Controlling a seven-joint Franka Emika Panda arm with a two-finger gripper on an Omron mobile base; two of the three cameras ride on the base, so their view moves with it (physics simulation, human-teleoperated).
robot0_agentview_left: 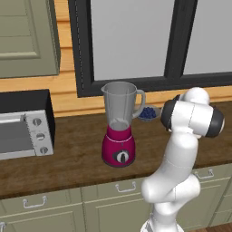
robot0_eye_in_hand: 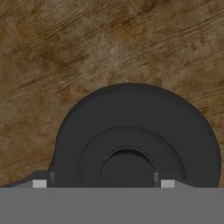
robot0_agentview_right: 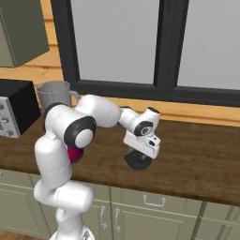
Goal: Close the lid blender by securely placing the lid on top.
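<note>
We are viewing 1 moment in 3 views, ordered here from the largest item to the smallest. The wooden counter [robot0_agentview_left: 68, 154] is carrying everything, running beneath a dark-framed window [robot0_agentview_left: 131, 41]. The toaster oven [robot0_agentview_left: 25, 124] is standing at the counter's left end, well apart from the work. The blender [robot0_agentview_left: 119, 124] is standing upright near the middle of the counter in the left base view, its clear jar open at the top with no cover on it; we are judging the sealing step as not yet done. A small dish of blue berries [robot0_agentview_left: 147, 113] is resting just behind the jar's handle and is playing no part in the task.

The lid [robot0_agentview_right: 138, 161] is lying flat on the wood to the right of the blender, apart from it, which is why the arm is reaching low and outward there. In the hand view the lid [robot0_eye_in_hand: 135, 140] is sitting directly under the camera, its raised centre knob between the 2 fingertips [robot0_eye_in_hand: 39, 183]. The gripper [robot0_agentview_right: 140, 156] is hovering right at the disc, pointing straight down so that it can be taken from above. Its jaws are standing apart on either side of the knob; whether they are already touching it we cannot tell.
</note>
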